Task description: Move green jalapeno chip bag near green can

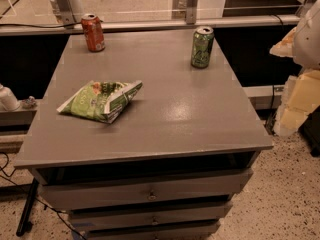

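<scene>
In the camera view, the green jalapeno chip bag (100, 101) lies flat on the left half of the grey cabinet top (190, 119), nearer the front edge than the back, one corner pointing right. It is limp and crinkled, so it rests on its broad face. The green can (202, 47) stands upright at the back right, well apart from the bag, with bare surface between them. A red-orange can (93, 32) stands upright at the back left (the same size, and closer to the bag, so it is the one to avoid confusing). Below the top, the drawers (150, 194) sit slightly ajar. The gripper does not show over the table. Only pale, bulky shapes (300, 91) crowd the right edge of the view, off the cabinet, and they belong to the arm, whose pincer is open. By my judgement the task has not begun: the bag lies untouched and needs carrying diagonally back and right, to be set down just beside the green can without knocking it over.
</scene>
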### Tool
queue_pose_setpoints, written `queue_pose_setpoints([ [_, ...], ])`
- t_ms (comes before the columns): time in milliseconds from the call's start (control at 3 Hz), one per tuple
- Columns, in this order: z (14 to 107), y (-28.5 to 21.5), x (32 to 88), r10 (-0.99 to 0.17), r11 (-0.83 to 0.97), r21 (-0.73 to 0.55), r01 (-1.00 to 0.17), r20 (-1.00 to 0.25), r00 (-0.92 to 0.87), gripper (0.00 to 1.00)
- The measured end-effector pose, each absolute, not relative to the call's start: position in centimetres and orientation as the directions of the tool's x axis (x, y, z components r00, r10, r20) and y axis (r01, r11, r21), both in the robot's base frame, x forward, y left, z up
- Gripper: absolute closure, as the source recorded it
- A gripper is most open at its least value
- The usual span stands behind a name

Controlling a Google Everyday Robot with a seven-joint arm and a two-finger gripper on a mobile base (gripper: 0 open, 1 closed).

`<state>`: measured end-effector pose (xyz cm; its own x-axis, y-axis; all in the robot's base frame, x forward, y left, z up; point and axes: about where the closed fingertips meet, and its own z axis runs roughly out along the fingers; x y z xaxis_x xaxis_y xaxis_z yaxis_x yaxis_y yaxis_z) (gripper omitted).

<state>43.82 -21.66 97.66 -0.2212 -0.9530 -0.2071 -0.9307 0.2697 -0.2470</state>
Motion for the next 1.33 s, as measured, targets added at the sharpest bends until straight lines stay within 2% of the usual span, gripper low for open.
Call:
queue_pose_setpoints([
  [333, 97.7, -21.7, 43.8, -0.953, 0.27, -0.247, -0.931, -0.207, -0.221, 0.0],
  [667, 96.8, -20.7, 44.5, -0.922, 0.325, -0.234, -0.916, -0.295, -0.252, 0.0],
  [1000, 94.8, -15.1, 47.1, -0.84, 0.395, -0.174, -0.902, -0.465, -0.278, 0.0],
  [1333, 93.2, -8.9, 50.6, -0.772, 0.405, -0.142, -0.903, -0.583, -0.254, 0.0],
])
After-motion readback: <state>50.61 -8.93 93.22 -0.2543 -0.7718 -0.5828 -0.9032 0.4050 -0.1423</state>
